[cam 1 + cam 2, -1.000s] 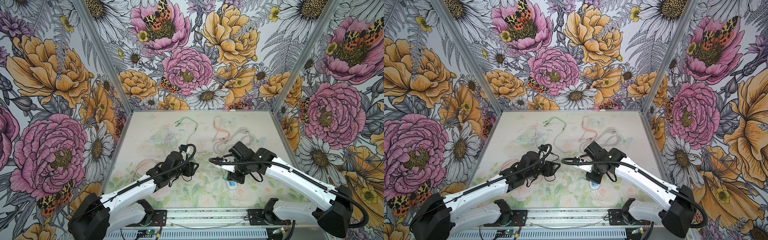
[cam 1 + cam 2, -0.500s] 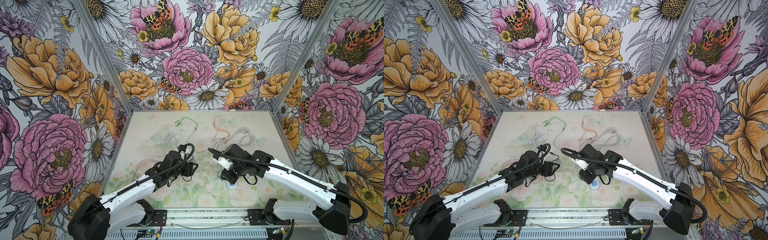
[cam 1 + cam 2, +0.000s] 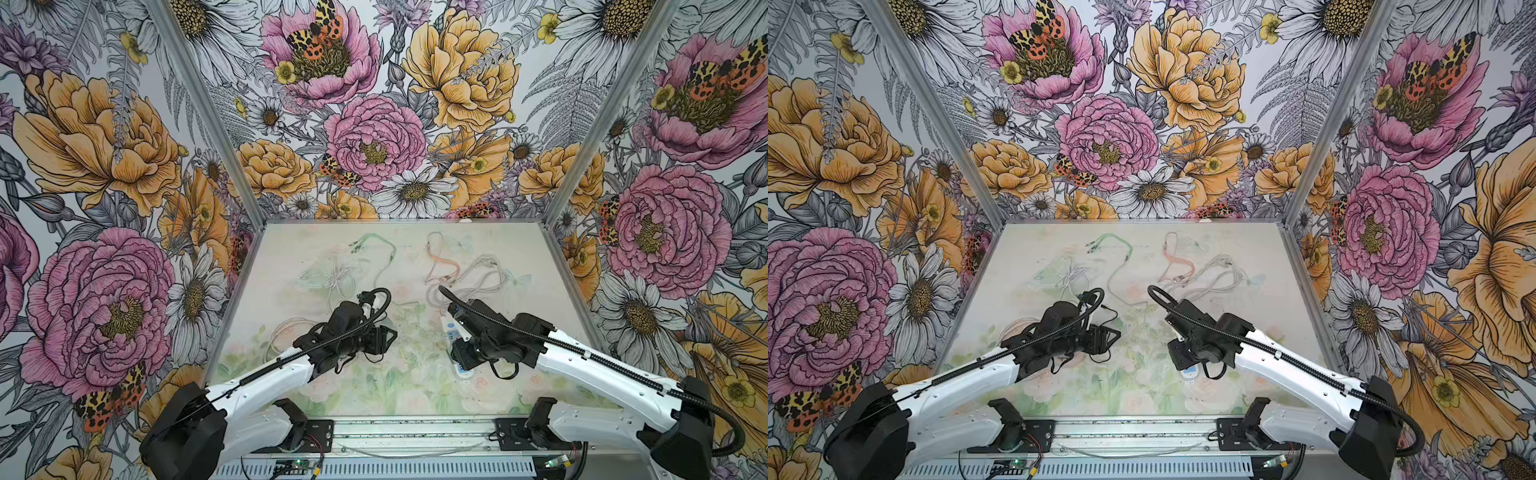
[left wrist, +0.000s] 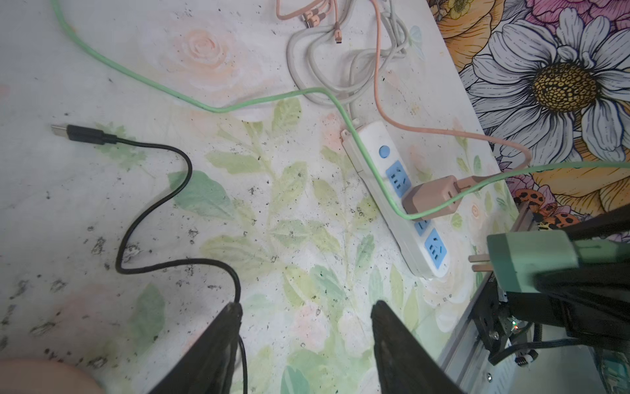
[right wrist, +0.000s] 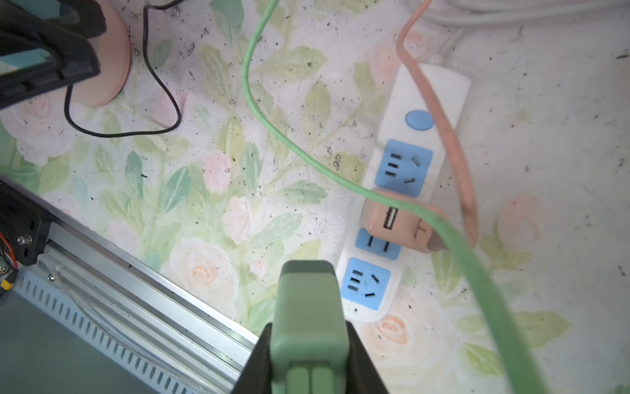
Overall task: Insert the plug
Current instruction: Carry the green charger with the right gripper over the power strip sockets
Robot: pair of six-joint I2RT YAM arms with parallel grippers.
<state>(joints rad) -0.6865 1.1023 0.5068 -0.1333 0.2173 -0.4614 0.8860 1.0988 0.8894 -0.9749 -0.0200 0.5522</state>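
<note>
My right gripper (image 5: 308, 336) is shut on the green plug (image 5: 308, 307), a boxy adapter whose green cable (image 5: 266, 119) loops away over the table. In the left wrist view the green plug (image 4: 531, 259) hangs off the near end of the white power strip (image 4: 368, 136), its two prongs (image 4: 477, 262) bare and apart from the sockets. The end blue socket (image 5: 364, 283) is free. A pink adapter (image 5: 392, 218) sits in the middle of the strip. My left gripper (image 4: 305, 305) stands open over bare table. In both top views the plug is hidden under my right gripper (image 3: 463, 355).
A black USB cable (image 4: 153, 204) snakes past my left gripper's fingers. A pink cable (image 5: 439, 119) crosses the strip. Grey, pink and green cables (image 3: 478, 270) lie at the back. A pink disc (image 5: 112, 61) lies under my left gripper (image 3: 390, 332). The metal front rail (image 5: 136, 290) runs close to the plug.
My right wrist has turned and shifted a little over the near end of the power strip, green plug still held. The left arm has stayed put.
</note>
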